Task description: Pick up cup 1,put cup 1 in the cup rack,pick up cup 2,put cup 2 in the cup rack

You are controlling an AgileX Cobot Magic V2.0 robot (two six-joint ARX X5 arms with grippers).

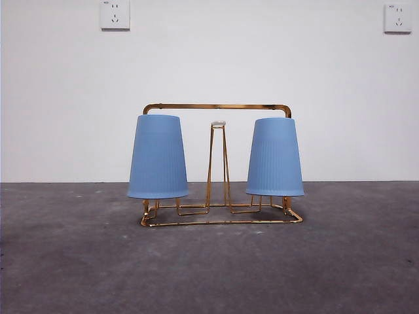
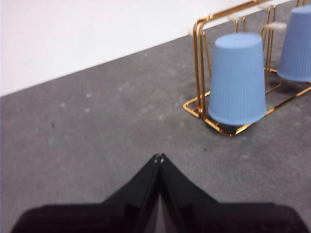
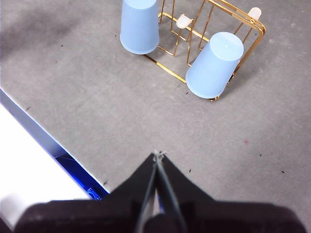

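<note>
Two light blue ribbed cups stand upside down on the pegs of the gold wire cup rack (image 1: 216, 106). One cup (image 1: 158, 157) is at the rack's left end and the other (image 1: 275, 157) at its right end. I cannot tell which is cup 1 and which is cup 2. A bare peg with a pale tip (image 1: 218, 123) rises between them. In the left wrist view, my left gripper (image 2: 159, 158) is shut and empty, well short of the nearer cup (image 2: 237, 77). My right gripper (image 3: 158, 154) is also shut and empty, apart from both cups (image 3: 140, 26) (image 3: 215, 64) and the rack (image 3: 261, 30).
The grey table (image 1: 209, 268) spreads around the rack, with a white wall and two sockets (image 1: 115, 14) behind it. The right wrist view shows the table's edge (image 3: 43, 138) with a blue strip beside that gripper. No arm shows in the front view.
</note>
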